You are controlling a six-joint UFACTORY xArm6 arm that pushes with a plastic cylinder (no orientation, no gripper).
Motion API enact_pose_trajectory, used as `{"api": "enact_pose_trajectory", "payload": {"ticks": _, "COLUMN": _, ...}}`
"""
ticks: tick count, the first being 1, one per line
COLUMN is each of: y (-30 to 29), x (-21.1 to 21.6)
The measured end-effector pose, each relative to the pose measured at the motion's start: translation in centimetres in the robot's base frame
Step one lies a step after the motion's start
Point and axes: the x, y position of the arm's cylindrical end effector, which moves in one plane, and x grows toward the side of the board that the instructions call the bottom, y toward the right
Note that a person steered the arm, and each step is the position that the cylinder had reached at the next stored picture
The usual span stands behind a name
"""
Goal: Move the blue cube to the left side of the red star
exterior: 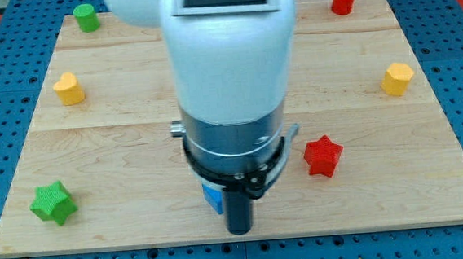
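The blue cube point(213, 198) lies near the view's bottom centre, mostly hidden behind the arm; only a small blue part shows. The red star point(323, 156) lies to its right, well apart from it. My tip point(239, 230) is at the end of the dark rod, right next to the blue cube's right side, near the board's bottom edge. The arm's white and grey body point(230, 81) covers the middle of the board.
A green cylinder point(86, 17) sits at the top left, a yellow heart point(68, 89) below it, a green star point(53, 202) at the bottom left. A red cylinder point(342, 0) sits at the top right, a yellow hexagon point(396, 78) at the right. The wooden board point(431, 173) lies on a blue pegboard.
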Motion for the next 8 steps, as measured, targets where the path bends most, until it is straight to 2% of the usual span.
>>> {"api": "enact_pose_trajectory", "payload": {"ticks": 2, "y": -6.6, "x": 0.0}}
{"api": "enact_pose_trajectory", "payload": {"ticks": 4, "y": -1.4, "x": -1.5}}
{"api": "enact_pose_trajectory", "payload": {"ticks": 5, "y": -3.0, "x": -3.8}}
{"api": "enact_pose_trajectory", "payload": {"ticks": 6, "y": -6.6, "x": -4.3}}
{"api": "enact_pose_trajectory", "payload": {"ticks": 8, "y": -2.2, "x": -4.5}}
